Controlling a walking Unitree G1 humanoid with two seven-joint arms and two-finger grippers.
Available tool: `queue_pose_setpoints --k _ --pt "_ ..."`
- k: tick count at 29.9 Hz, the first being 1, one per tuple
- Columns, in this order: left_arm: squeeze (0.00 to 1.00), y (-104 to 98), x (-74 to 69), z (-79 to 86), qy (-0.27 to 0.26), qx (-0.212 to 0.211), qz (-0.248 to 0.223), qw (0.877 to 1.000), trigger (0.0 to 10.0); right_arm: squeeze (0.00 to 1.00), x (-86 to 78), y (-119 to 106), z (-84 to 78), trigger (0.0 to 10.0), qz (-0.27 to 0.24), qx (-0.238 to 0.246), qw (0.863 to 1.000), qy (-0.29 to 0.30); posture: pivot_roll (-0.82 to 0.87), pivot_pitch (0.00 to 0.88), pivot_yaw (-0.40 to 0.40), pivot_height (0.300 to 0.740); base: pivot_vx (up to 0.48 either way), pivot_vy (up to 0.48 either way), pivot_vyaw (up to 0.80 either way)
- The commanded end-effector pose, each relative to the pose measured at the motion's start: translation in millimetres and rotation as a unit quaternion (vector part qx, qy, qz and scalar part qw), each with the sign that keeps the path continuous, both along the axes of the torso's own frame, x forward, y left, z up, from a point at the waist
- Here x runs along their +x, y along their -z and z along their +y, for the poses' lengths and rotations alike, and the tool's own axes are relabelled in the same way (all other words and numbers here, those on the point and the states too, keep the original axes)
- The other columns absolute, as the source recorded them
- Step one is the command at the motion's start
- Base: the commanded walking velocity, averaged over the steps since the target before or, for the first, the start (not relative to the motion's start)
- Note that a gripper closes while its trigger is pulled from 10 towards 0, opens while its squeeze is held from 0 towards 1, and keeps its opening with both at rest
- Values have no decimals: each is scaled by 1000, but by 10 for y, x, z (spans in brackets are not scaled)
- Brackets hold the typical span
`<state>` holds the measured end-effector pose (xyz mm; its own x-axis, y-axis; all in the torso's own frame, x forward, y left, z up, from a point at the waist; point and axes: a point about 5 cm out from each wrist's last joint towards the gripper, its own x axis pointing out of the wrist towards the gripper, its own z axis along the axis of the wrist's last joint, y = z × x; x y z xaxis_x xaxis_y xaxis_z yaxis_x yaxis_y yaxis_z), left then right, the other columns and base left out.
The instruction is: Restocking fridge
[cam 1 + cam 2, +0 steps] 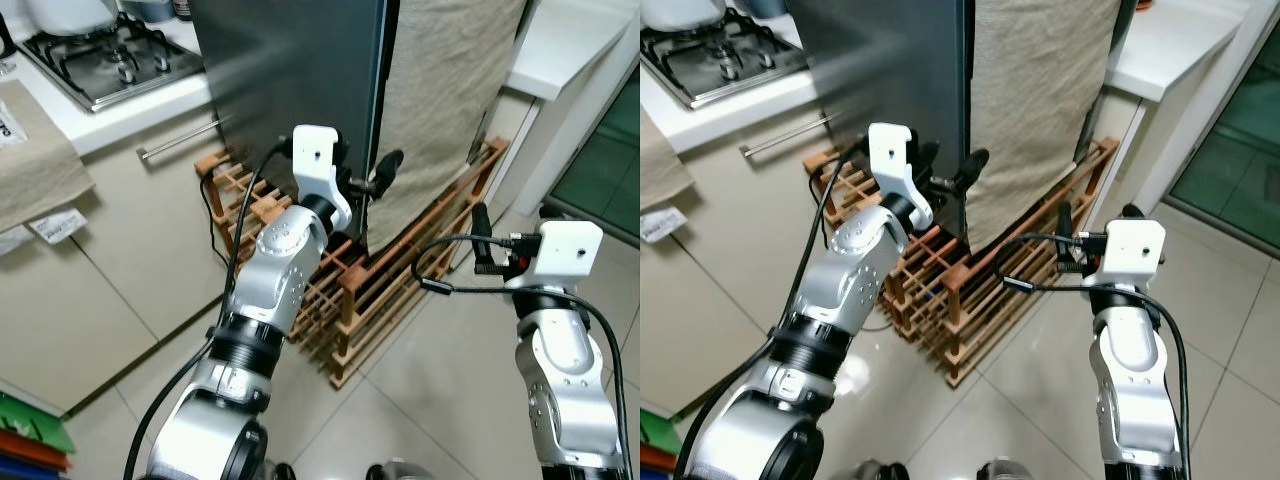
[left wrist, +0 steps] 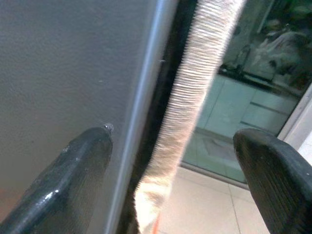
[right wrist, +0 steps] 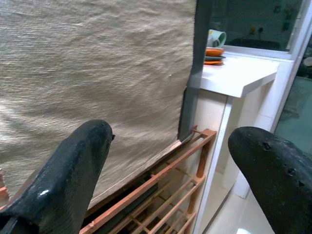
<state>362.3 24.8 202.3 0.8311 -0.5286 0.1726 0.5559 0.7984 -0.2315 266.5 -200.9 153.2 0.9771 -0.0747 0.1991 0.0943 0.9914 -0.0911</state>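
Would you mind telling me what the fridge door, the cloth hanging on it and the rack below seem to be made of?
Fridge door: probably brushed or coated metal, dark grey with a soft sheen. Cloth: coarse woven beige fabric, perhaps linen; the weave shows. Rack: reddish-brown wooden slats, seemingly stained or varnished.

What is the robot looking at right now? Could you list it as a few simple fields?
place: kitchen, tiled floor
fridge: dark grey, door shut
cloth: beige, hanging down the fridge front
wooden rack: low, on the floor against the fridge
left gripper: open, at the fridge door's edge beside the cloth
right gripper: open, held apart, facing the cloth
stove: gas hob on the white counter, to the left
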Motion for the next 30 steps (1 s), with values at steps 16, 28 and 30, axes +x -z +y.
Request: queue_pose_setpoints --k 16,28,30 --pt "0 -68 15 -317 70 -14 1 997 10000 208 -8 -1 -13 10000 3 0 1000 1 -255 102 61 740 0 0 0" --pt "0 -75 18 -411 82 -23 3 996 10000 208 -22 9 -5 10000 5 0 1000 -1 -262 97 65 740 0 0 0" --pt "0 -75 14 -437 85 -22 4 996 10000 208 -28 11 -5 10000 5 0 1000 0 -264 97 67 740 0 0 0"
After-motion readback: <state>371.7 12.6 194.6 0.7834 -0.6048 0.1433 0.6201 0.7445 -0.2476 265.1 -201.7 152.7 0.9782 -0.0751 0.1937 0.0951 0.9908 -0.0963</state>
